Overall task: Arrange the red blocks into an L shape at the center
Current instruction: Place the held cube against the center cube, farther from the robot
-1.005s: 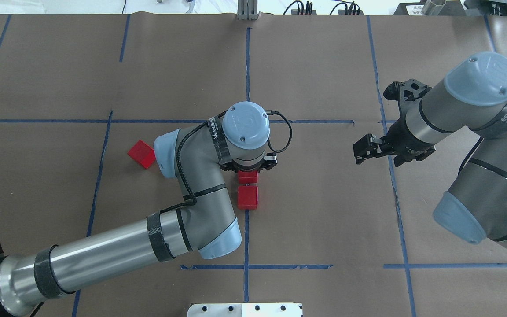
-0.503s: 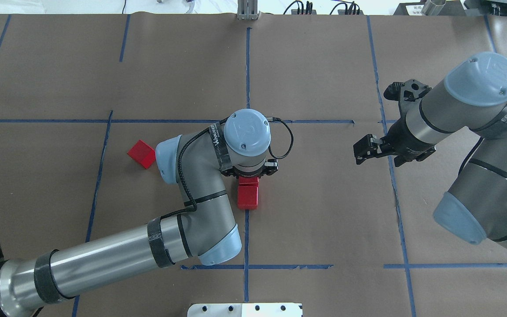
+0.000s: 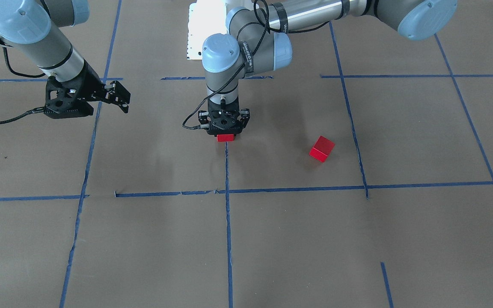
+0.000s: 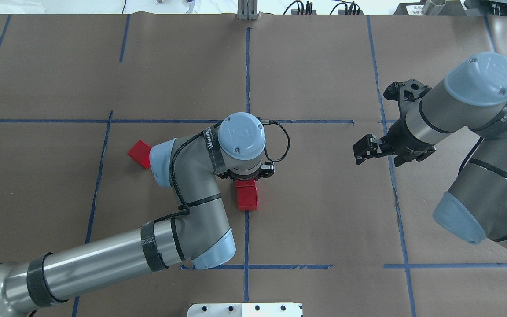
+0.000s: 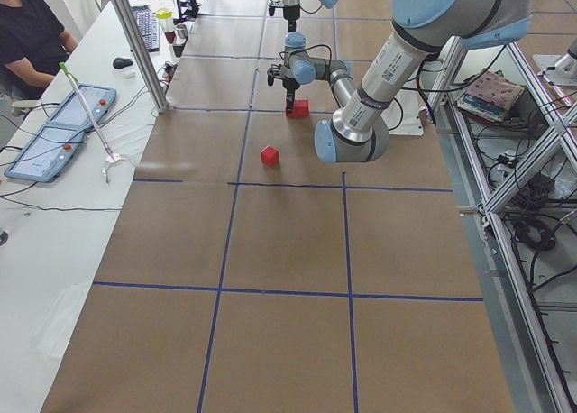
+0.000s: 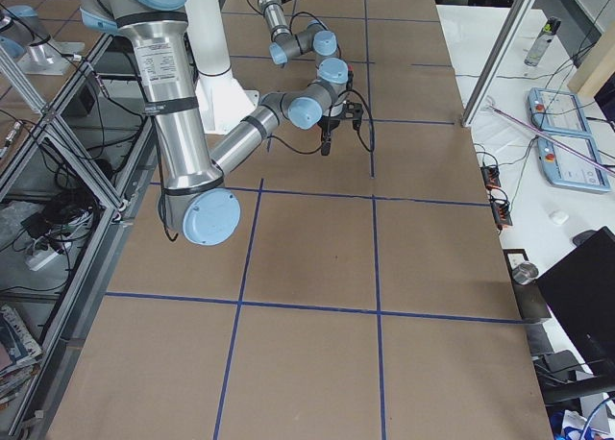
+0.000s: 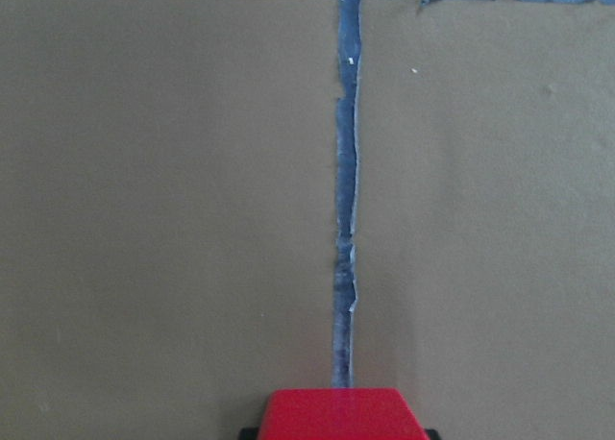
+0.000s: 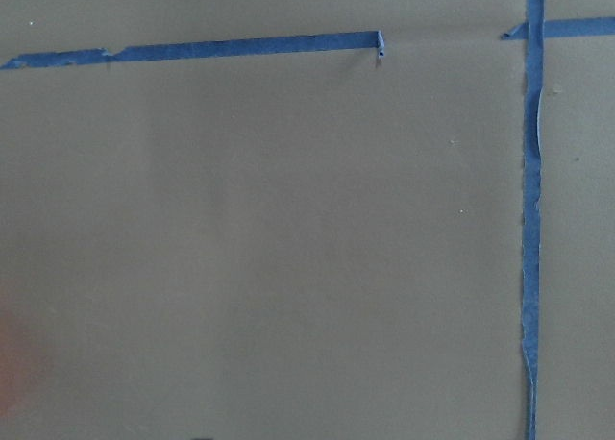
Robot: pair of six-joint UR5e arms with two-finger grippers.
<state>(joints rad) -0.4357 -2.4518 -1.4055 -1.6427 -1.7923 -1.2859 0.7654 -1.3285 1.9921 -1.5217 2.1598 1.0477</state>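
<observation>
My left gripper [image 4: 246, 178] points straight down over the vertical blue tape line [image 4: 247, 240] at the center and is shut on a red block [image 3: 225, 137], low at the paper. That block also shows at the bottom edge of the left wrist view [image 7: 334, 413]. A second red block [image 4: 247, 199] lies on the tape line, touching the held one on its near side. The third red block [image 4: 138, 153] lies apart to the left, partly behind my left elbow; it is fully visible in the front view [image 3: 322, 149]. My right gripper [image 4: 359, 152] hovers open and empty at the right.
A white metal plate [image 4: 244, 309] sits at the table's near edge by the robot base. Blue tape lines [image 3: 298, 188] grid the brown paper. An operator [image 5: 27, 34] sits beyond the far edge with tablets and cables.
My left gripper has moved toward the near side with its red block, closing the gap until it touches the second block. The right arm has not moved.
</observation>
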